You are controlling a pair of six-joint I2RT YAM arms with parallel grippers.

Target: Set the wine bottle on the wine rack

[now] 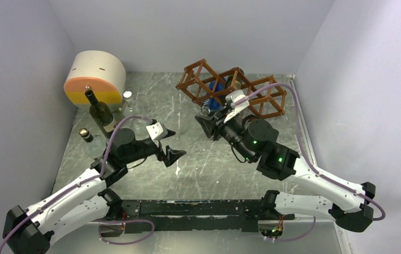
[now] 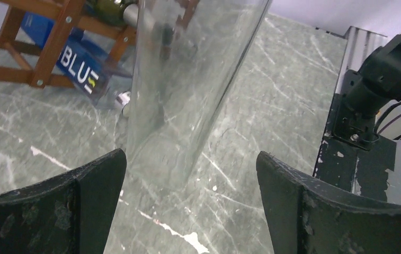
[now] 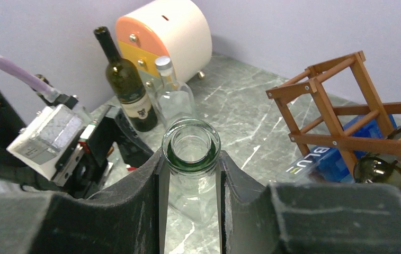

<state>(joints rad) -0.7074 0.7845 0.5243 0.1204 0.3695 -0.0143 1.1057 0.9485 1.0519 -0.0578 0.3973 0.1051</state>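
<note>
My right gripper (image 3: 192, 165) is shut on the green-tinted neck of a clear glass wine bottle (image 3: 191, 145); its open mouth shows just above my fingers. The same bottle (image 2: 187, 79) fills the middle of the left wrist view, leaning, its base well above the tabletop. My left gripper (image 2: 190, 177) stands open just short of that base, jaws wide and touching nothing. The reddish-brown wine rack (image 1: 264, 95) lies at the back right, just behind my right gripper (image 1: 206, 126). It holds a blue-labelled bottle (image 3: 341, 148) and a dark bottle (image 3: 386, 166). My left gripper (image 1: 172, 157) is mid-table.
A dark green wine bottle (image 1: 101, 114), a small clear bottle (image 1: 128, 100) and another capped bottle (image 1: 88, 138) stand at the back left. Behind them is a round cream and orange box (image 1: 95, 79). Grey walls close in three sides.
</note>
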